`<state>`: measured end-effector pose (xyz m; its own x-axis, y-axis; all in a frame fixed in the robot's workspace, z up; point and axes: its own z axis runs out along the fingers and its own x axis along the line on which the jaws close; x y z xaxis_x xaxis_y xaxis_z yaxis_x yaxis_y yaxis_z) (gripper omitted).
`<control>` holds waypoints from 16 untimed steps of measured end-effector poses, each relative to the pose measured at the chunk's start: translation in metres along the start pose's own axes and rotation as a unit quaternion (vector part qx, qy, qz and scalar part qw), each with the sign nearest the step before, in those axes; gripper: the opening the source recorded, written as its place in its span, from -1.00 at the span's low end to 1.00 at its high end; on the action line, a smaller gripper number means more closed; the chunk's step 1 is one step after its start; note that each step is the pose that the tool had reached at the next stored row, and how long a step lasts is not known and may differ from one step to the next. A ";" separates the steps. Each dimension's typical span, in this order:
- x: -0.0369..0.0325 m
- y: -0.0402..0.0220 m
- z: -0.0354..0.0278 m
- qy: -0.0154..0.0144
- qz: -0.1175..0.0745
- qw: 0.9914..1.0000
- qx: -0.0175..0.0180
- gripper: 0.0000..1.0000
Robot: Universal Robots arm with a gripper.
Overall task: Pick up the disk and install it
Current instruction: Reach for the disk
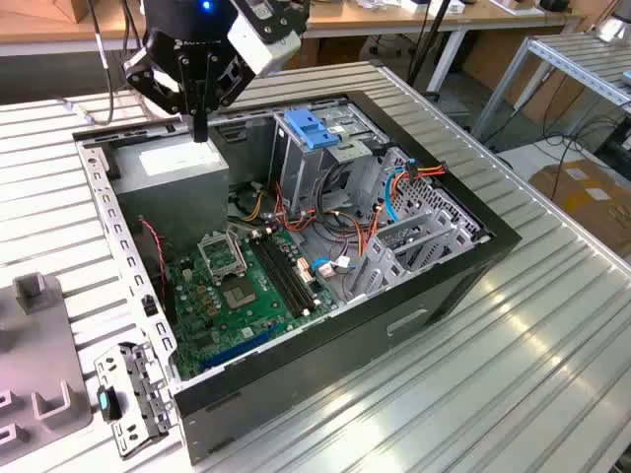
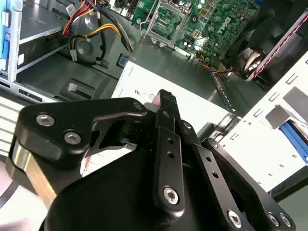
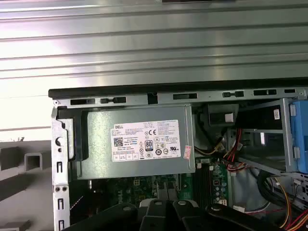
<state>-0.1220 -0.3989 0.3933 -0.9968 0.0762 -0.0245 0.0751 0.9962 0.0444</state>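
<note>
The disk is out of view. My gripper (image 1: pixel 200 130) hangs over the back corner of the open computer case (image 1: pixel 414 296), on the exterior view's left. Its black fingers (image 2: pixel 165 103) are pressed together with nothing between them. The tips stand just above the grey power supply box (image 3: pixel 96 144) with the white sticker (image 3: pixel 146 140). A blue plastic bracket (image 1: pixel 310 126) sits on top of the tall metal drive cage (image 1: pixel 296 172), toward the exterior view's right of the gripper.
A green motherboard (image 1: pixel 237 286) lies on the case floor, with bundles of red, orange and blue cables (image 1: pixel 394 187) beside the cage. A grey fixture (image 1: pixel 35 345) and a loose metal bracket (image 1: pixel 133 394) lie on the slatted table outside the case.
</note>
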 end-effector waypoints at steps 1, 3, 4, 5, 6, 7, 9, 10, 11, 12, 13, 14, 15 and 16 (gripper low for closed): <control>0.0000 0.0000 0.0000 0.000 0.000 1.000 0.000 -0.79; 0.0011 -0.0001 0.0000 0.000 0.000 1.000 0.000 -0.79; 0.0026 -0.0002 0.0000 0.000 0.000 1.000 0.000 -0.79; 0.0059 -0.0004 -0.0002 0.000 0.000 1.000 0.000 -0.79; 0.0084 -0.0005 -0.0002 0.000 0.000 1.000 0.000 -0.79; 0.0159 -0.0006 -0.0004 0.000 0.000 1.000 0.000 -0.79; 0.0267 -0.0005 -0.0007 0.000 0.000 1.000 0.000 -0.79; 0.0327 -0.0005 -0.0008 0.000 0.000 1.000 0.000 -0.79; 0.0376 -0.0004 -0.0009 0.000 0.000 1.000 0.000 -0.79; 0.0431 0.0001 -0.0010 0.000 0.000 1.000 0.000 -0.79; 0.0476 0.0010 -0.0011 0.000 0.000 1.000 0.000 -0.79; 0.0525 0.0023 -0.0011 0.000 0.000 1.000 0.000 -0.79; 0.0561 0.0033 -0.0012 0.000 0.000 1.000 0.000 -0.79; 0.0620 0.0047 -0.0013 0.000 0.000 1.000 0.000 -0.79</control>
<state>-0.1835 -0.3896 0.3933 -0.9968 0.0763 -0.0245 0.0751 0.9962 0.0443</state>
